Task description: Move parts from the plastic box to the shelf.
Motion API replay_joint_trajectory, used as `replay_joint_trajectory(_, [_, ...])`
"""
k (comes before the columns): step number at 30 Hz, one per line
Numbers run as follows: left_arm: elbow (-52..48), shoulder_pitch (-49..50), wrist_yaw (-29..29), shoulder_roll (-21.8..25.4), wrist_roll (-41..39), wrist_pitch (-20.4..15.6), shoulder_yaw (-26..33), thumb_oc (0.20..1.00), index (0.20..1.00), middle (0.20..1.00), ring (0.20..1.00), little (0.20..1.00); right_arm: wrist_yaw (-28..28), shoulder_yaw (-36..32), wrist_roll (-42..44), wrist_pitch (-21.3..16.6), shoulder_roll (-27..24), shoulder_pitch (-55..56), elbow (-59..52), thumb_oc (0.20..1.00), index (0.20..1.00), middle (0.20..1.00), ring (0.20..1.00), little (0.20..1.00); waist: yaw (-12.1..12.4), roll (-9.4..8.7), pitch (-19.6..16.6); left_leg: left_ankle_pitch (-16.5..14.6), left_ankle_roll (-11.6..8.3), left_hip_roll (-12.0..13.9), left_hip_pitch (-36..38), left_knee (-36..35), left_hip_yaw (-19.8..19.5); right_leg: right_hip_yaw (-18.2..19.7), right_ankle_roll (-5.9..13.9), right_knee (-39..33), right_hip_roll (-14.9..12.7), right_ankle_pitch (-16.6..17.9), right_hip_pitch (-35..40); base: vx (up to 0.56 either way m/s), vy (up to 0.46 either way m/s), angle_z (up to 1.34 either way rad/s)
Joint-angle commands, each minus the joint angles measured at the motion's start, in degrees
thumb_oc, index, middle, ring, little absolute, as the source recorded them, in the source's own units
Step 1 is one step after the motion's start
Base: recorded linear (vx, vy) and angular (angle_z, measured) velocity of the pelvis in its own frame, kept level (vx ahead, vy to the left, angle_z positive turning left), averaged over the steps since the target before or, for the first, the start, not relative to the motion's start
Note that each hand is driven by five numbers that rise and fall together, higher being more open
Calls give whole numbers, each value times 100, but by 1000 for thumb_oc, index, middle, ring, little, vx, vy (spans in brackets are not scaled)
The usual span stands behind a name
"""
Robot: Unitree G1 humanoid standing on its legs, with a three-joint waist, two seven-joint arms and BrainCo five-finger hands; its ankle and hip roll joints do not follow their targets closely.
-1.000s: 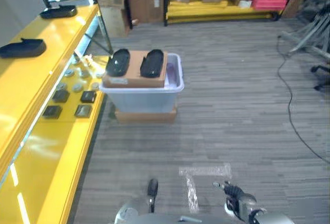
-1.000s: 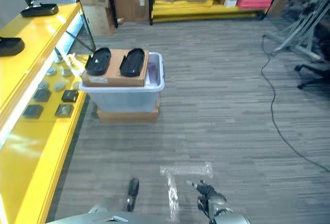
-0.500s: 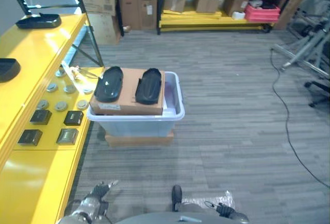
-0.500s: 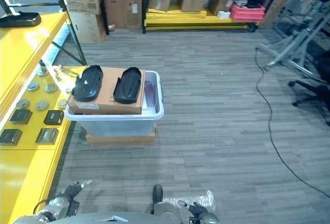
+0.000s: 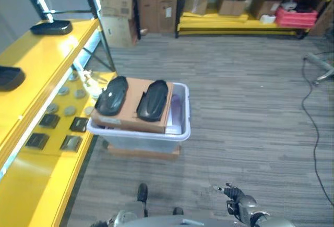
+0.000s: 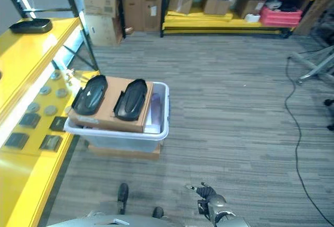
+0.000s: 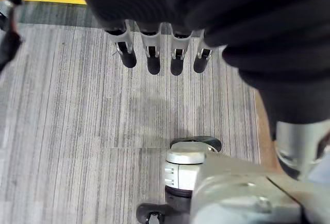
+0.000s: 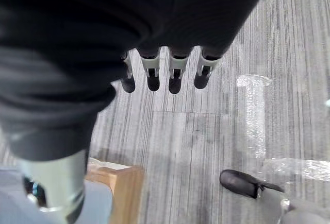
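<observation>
two black oval parts (image 5: 131, 98) lay on brown cardboard box (image 5: 136, 107) over clear plastic box (image 5: 180, 128); yellow shelf (image 5: 36, 75) left. right hand (image 8: 162, 74) and left hand (image 7: 162, 54) hung empty, fingers straight. transfer judged not started.

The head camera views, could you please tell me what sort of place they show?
Probably a warehouse or workshop storeroom: long yellow metal shelves holding small parts, a translucent plastic box on a brown cardboard box with black oval parts on cardboard, and brown cardboard cartons stacked at the back.
</observation>
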Motion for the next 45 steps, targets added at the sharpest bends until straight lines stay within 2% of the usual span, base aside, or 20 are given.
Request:
replay_joint_trajectory(1, [125, -505, 175, 328, 131, -78, 54, 1000, 1000, 1000, 1000, 1000, -261, 81, -398, -209, 74, -42, -658, 1000, 1000, 1000, 1000, 1000, 121, -94, -51, -516, 208, -101, 481, -176, 33, 202, 927, 898, -708, -536, -9, 237, 360, 6])
replay_joint_trajectory(2, [-122, -592, 242, 367, 53, -130, 40, 1000, 1000, 1000, 1000, 1000, -357, 118, -525, -249, 65, -38, -1334, 1000, 1000, 1000, 1000, 1000, 10, -43, 28, -562, 326, -115, 678, -317, 73, 309, 1084, 1732, -749, -459, -430, 237, 361, -6])
replay_joint_trajectory(3, [-124, -591, 242, 367, 53, -129, 40, 1000, 1000, 1000, 1000, 1000, -358, 117, -527, -244, 65, -33, -1343, 1000, 1000, 1000, 1000, 1000, 19, -48, 27, -561, 328, -120, 680, -321, 82, 320, 1086, 1759, -755, -473, -447, 71, 246, -24])
replay_joint_trajectory(4, [-347, -680, 324, 394, 8, -176, -6, 1000, 1000, 1000, 1000, 1000, -477, 123, -637, -277, 0, -58, -1760, 1000, 1000, 1000, 1000, 1000, -60, -10, 127, -560, 360, -113, 749, -369, 77, 354, 1170, 2149, -768, -323, -651, 32, 177, -31])
replay_joint_trajectory(5, [-697, -841, 440, 414, -24, -258, -142, 1000, 1000, 1000, 1000, 1000, -732, 110, -908, -316, -99, -87, -2582, 1000, 1000, 1000, 1000, 1000, -201, 74, 313, -525, 388, -78, 794, -410, -10, 652, 1230, 2618, -626, -227, -1028, 33, 176, -18])
replay_joint_trajectory(6, [-698, -840, 441, 412, -24, -257, -143, 1000, 1000, 1000, 1000, 1000, -734, 106, -912, -308, -100, -80, -2593, 1000, 1000, 1000, 1000, 1000, -194, 72, 315, -527, 387, -80, 799, -411, -4, 658, 1230, 2633, -628, -235, -1033, 116, 113, 10])
replay_joint_trajectory(7, [-967, -1048, 571, 437, 33, -315, -365, 1000, 1000, 1000, 1000, 1000, -1020, 11, -1206, -359, -277, -123, -3177, 1000, 1000, 1000, 1000, 1000, -270, 102, 376, -518, 364, -115, 799, -496, -187, 945, 1115, 1986, -490, -391, -1119, 140, -2, 28])
replay_joint_trajectory(10, [-1237, -1329, 790, 398, -122, -442, -541, 1000, 1000, 1000, 1000, 1000, -1471, -186, -1428, -406, -517, -222, -3889, 1000, 1000, 1000, 1000, 1000, -352, 113, 462, -521, 312, -140, 804, -621, -427, 1227, 1078, 1141, -538, -199, -1217, 125, -54, 58])
replay_joint_trajectory(13, [-1287, -1199, 834, 274, -12, -401, -604, 1000, 1000, 1000, 1000, 1000, -1606, -339, -1619, -404, -584, -171, -4288, 1000, 1000, 1000, 1000, 1000, -297, 60, 412, -536, 282, -140, 766, -629, -492, 1085, 1022, 837, -588, -191, -1023, 117, -118, 34])
replay_joint_trajectory(17, [-951, -1010, 807, 33, 73, -328, -699, 1000, 1000, 1000, 1000, 1000, -1883, -401, -2045, -350, -734, -316, -4713, 1000, 1000, 1000, 1000, 1000, -275, 103, 447, -468, 231, -111, 602, -679, -633, 855, 950, 589, -550, -141, -970, 59, -94, 30])
replay_joint_trajectory(24, [-419, -851, 790, -151, 460, -170, -940, 1000, 1000, 1000, 1000, 1000, -2354, -142, -2140, -289, -647, -1217, -4330, 1000, 1000, 1000, 1000, 1000, -159, 129, 506, -410, 172, -105, 329, -703, -714, 717, 961, 206, -551, 6, -967, 16, -34, 9])
replay_joint_trajectory(26, [-464, -812, 836, -155, 489, -213, -956, 1000, 1000, 1000, 1000, 1000, -2674, 24, -2737, -125, -764, -1527, -4177, 1000, 1000, 1000, 1000, 1000, -72, 152, 552, -390, 162, -119, 231, -703, -733, 680, 977, 120, -565, 53, -989, 1, 2, -2])
replay_joint_trajectory(27, [-468, -779, 855, -163, 466, -218, -963, 1000, 1000, 1000, 1000, 1000, -2827, 7, -2756, -98, -760, -1700, -4092, 1000, 1000, 1000, 1000, 1000, -24, 174, 585, -374, 157, -129, 177, -703, -738, 645, 991, 100, -586, 82, -1010, -32, 34, 3])
replay_joint_trajectory(36, [-363, -802, 1025, -221, 374, -157, -1133, 1000, 1000, 1000, 1000, 1000, -3384, 142, -2279, -38, -695, -3043, -3373, 1000, 1000, 1000, 1000, 1000, 360, 320, 845, -207, 112, -332, -394, -703, -931, 392, 1068, 28, -761, 241, -1348, -30, 71, 17])
replay_joint_trajectory(41, [-357, -901, 1042, -238, 215, -157, -1108, 1000, 1000, 1000, 1000, 1000, -3568, 144, -2212, -50, -664, -3244, -3308, 1000, 1000, 1000, 1000, 1000, 458, 372, 915, -141, 97, -400, -543, -703, -1071, 259, 1084, 23, -826, 288, -1418, -11, 50, 25])
replay_joint_trajectory(45, [-430, -1043, 1188, -235, 90, -175, -1112, 1000, 1000, 1000, 1000, 1000, -3895, 33, -2247, 85, -562, -3263, -3194, 1000, 1000, 1000, 1000, 1000, 534, 418, 985, -86, 94, -450, -657, -703, -1223, 130, 1098, 33, -872, 310, -1452, -8, 29, 27])
